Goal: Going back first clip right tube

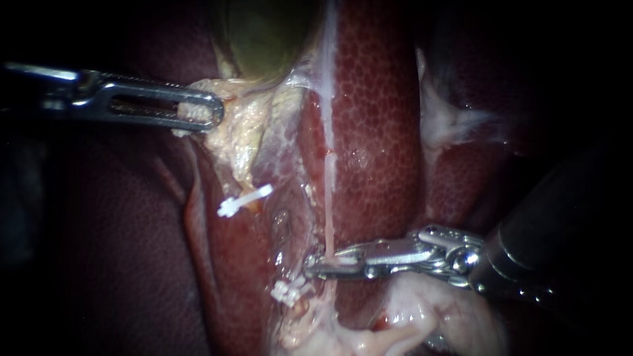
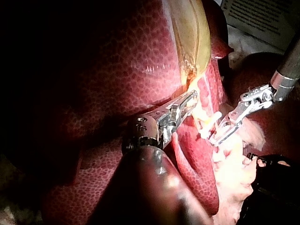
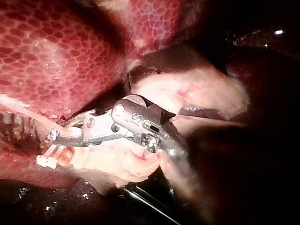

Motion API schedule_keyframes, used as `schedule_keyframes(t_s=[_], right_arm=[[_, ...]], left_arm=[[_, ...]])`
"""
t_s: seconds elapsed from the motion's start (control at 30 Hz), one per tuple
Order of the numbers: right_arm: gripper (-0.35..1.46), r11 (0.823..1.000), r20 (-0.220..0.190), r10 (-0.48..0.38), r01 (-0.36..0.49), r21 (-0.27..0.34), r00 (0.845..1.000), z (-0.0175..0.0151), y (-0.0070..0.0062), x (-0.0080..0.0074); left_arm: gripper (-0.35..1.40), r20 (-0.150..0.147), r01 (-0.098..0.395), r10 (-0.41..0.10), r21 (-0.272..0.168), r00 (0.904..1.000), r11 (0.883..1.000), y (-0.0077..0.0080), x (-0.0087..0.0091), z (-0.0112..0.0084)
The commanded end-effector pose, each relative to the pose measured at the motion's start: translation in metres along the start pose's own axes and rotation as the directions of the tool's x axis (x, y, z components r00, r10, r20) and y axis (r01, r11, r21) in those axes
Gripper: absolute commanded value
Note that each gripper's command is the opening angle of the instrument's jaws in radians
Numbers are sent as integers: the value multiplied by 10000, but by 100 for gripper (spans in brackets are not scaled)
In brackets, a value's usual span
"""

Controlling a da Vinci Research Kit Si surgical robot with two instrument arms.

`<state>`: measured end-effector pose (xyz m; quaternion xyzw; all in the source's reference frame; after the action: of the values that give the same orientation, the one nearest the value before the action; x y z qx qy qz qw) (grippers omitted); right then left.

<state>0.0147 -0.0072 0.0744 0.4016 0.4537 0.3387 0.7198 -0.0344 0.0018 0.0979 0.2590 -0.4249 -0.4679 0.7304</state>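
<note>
— Right tool: jaws narrowly apart, the right tube running between them.
— And the left tool?
— Well away, clamped on pale tissue, which seems to hold everything stretched.
— The risk?
— Backing out askew could hook that thin, taut tube and tear it, or knock the clip lying just beside the right tool's tip.
</note>
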Motion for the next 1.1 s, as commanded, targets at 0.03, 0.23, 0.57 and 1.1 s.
schedule_keyframes(t_s=[0.03,0.23,0.57,1.1], right_arm=[[-35,10000,-13,-5,5,-28,10000,1,0,0],[-29,10000,34,-64,64,48,10000,1,0,0],[53,9475,-204,-3192,3187,-242,9475,3,4,11],[60,9196,-291,-3912,3895,-506,9198,-26,-5,21]], left_arm=[[-35,0,0,0,5,10000,10000,0,0,0],[-35,0,0,0,5,10000,10000,0,0,0],[-35,0,0,0,5,10000,10000,0,0,0],[-35,1,-1,1,3,10000,10000,0,0,0]])
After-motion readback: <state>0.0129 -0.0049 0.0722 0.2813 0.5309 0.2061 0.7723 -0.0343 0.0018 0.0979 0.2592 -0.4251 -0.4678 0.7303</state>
